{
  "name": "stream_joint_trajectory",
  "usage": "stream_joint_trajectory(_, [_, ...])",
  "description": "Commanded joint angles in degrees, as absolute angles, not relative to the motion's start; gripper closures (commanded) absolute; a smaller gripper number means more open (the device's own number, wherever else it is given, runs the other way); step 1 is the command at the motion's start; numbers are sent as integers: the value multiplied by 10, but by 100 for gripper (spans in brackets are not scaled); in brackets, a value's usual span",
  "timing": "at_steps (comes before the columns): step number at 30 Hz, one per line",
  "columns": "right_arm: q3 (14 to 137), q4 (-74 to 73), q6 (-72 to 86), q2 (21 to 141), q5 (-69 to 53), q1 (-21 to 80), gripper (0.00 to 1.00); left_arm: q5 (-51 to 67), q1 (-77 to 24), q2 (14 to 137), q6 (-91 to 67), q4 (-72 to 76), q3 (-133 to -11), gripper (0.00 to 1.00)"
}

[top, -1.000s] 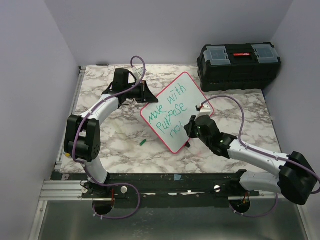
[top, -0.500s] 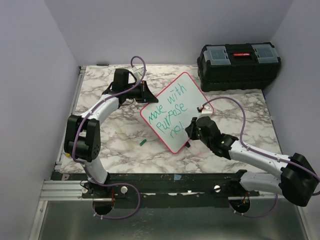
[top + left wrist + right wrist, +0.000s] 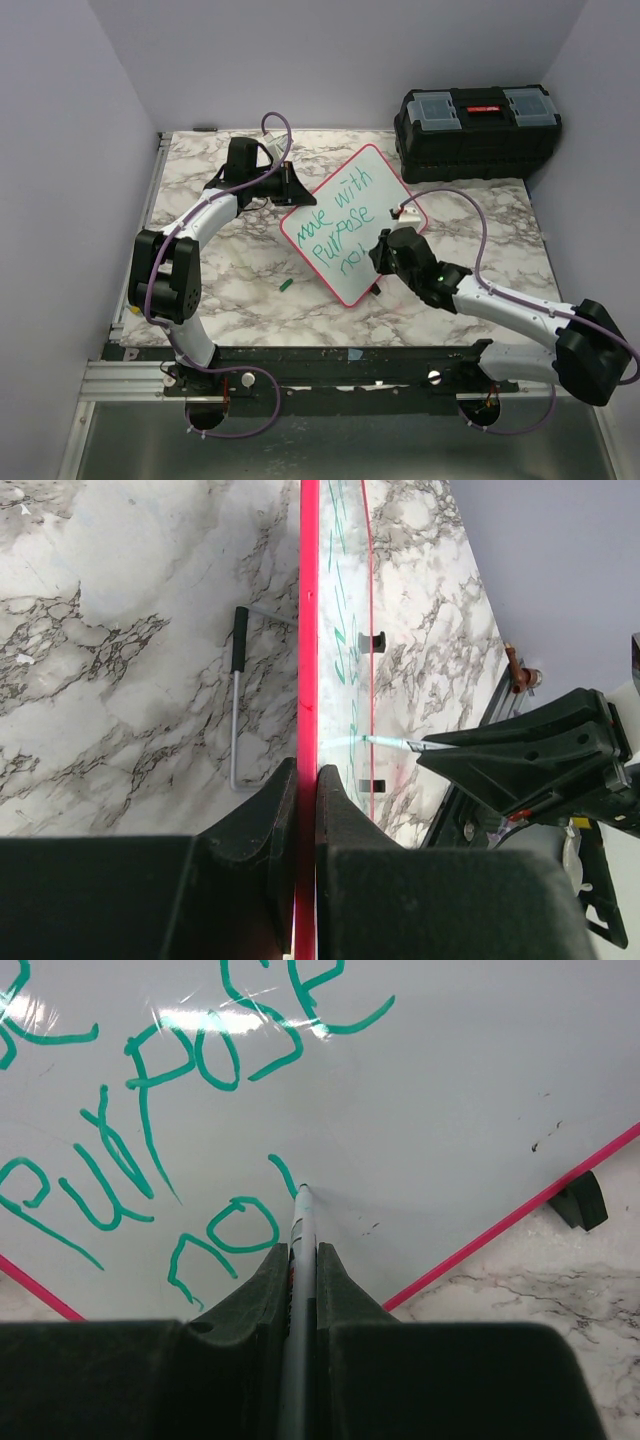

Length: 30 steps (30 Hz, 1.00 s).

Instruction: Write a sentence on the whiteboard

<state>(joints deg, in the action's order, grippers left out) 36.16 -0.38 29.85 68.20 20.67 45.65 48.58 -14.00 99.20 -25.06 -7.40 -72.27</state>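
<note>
Marble-pattern table (image 3: 240, 270), lavender walls on three sides. The whiteboard (image 3: 352, 225) sits mid-table, a bit right of centre, turned so it reads as a diamond from the top camera: one corner points at the far wall, one at the arm bases. Its long axis runs near-left to far-right. The green handwriting follows that axis, in three lines: "move with" (first word unclear) / "PurPose" / "no" plus a short stroke. Pink-red frame, and the black clips show at the board's right edges. It does not lie flat but is tilted up.

Left gripper (image 3: 305, 778): jaws clamped on the board's frame at the left corner, so its wrist view sees the board edge-on.

Right gripper (image 3: 303, 1252): jaws closed on a marker (image 3: 297, 1228) running straight out between the fingers. The tip is on the white surface at the end of the short stroke just right of "no".

Off the board:
- a small green cap (image 3: 286, 286) lies on the marble near-left of it.
- a thin L-shaped key with a black handle (image 3: 238, 650) lies beside the frame in the left wrist view.
- black toolbox (image 3: 478, 120) at the far right corner, apart from the board.
</note>
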Motion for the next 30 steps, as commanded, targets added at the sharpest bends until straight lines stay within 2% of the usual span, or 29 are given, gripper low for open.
stream_joint_trajectory(1, [384,-26,282,714,227,456,99,454,-143,978,-204,-66,-716,100])
stream_joint_trajectory(13, [419,-17,263,745,238,454,99,455,-143,980,-204,-67,-718,100])
stream_joint_trajectory(30, [337,-38,309,695,227,455,99,453,-143,981,-202,-68,-718,100])
